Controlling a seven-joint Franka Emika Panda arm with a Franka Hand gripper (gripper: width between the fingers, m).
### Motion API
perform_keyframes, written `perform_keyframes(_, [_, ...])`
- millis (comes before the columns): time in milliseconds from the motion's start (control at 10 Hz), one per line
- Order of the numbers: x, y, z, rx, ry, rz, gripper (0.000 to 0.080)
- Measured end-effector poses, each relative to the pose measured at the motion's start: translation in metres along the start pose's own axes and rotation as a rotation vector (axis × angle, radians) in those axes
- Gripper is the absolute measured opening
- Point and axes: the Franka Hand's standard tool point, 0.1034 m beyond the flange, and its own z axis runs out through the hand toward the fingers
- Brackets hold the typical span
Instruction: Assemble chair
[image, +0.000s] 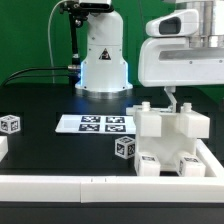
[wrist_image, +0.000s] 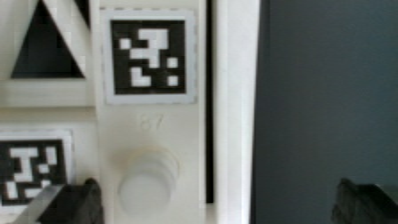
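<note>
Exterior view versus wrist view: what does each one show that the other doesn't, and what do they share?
Only the exterior view: the robot base, the marker board, two loose cubes and the white rail along the table edge.
Only the wrist view: a close look at one tag on the chair and a round peg below it.
Both: the chair, the open tool above it and the black table.
</note>
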Motion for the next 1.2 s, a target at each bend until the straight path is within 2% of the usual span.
perform_keyframes(200, [0.006, -0.007, 0.002, 0.007, 0.027, 0.002, 0.0649])
perform_keyframes(800, [0.008, -0.006, 0.001, 0.008, 0.036, 0.002, 0.0649])
perform_keyframes(1000, [0.01, -0.002, -0.012, 0.009, 0.034, -0.007, 0.0649])
perform_keyframes(1200, [0.01, 0.006, -0.034, 0.013, 0.034, -0.049, 0.0649])
